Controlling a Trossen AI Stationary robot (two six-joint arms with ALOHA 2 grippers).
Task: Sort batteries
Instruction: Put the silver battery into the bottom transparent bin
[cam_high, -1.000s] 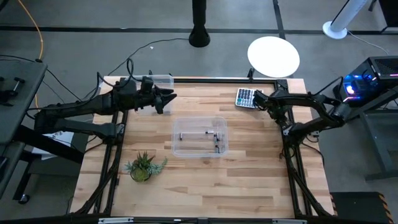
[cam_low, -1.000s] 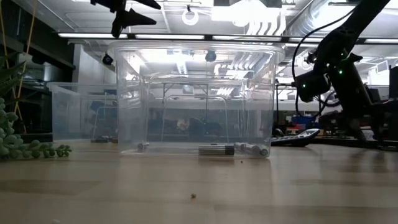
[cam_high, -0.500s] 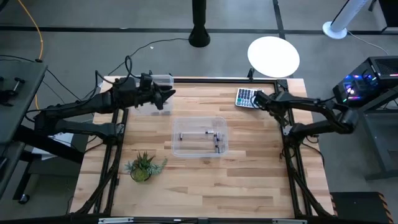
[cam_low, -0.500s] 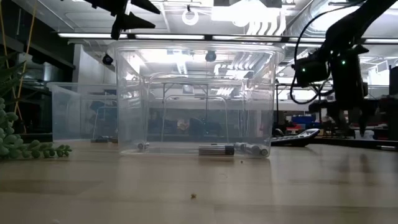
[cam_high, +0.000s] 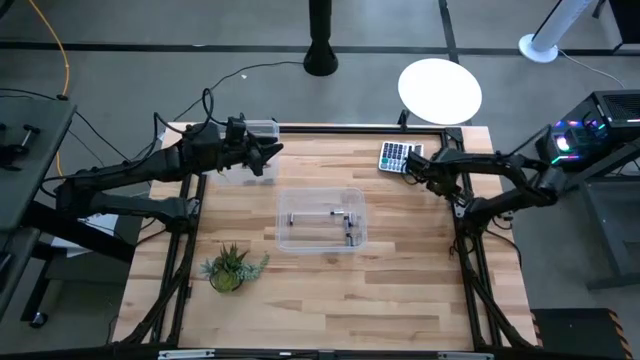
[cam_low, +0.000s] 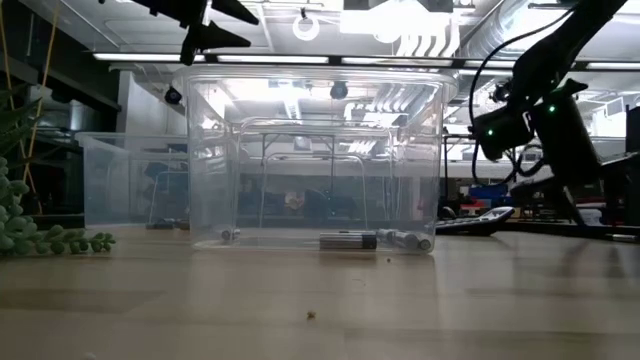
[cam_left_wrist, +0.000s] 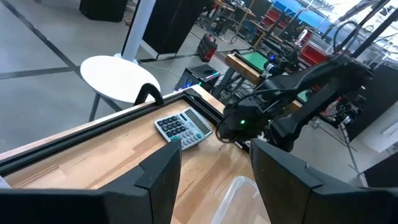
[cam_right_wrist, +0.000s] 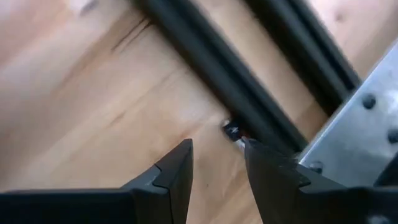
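The batteries (cam_low: 348, 240) lie on the floor of a clear plastic bin (cam_high: 321, 219) that stands near the middle of the wooden desk (cam_high: 400, 280). From above, a few show as short dark and silvery cylinders along the bin's right side and across its middle (cam_high: 348, 232); the level view shows several lined up at the bin's front right corner and one small one near its front left corner (cam_low: 229, 235). A second, smaller clear bin (cam_high: 250, 150) stands at the desk's far left corner; in the low view a few small dark pieces lie on its floor, too small to identify.

The left hand (cam_high: 272, 152) hangs in the air over that smaller bin, pointing toward the desk's centre. Its wrist view shows its two fingers (cam_left_wrist: 160, 177) spread apart with nothing between them.

The right hand (cam_high: 408, 167) is at the far right of the desk, just beside the grey calculator (cam_high: 395, 156), which lies flat near the desk's far edge. Its wrist camera looks down on the wood and a dark frame rail, and its fingers (cam_right_wrist: 175, 168) stand slightly apart, gripping nothing.

A small potted succulent (cam_high: 229, 268) stands toward the near left of the desk, well apart from the central bin.
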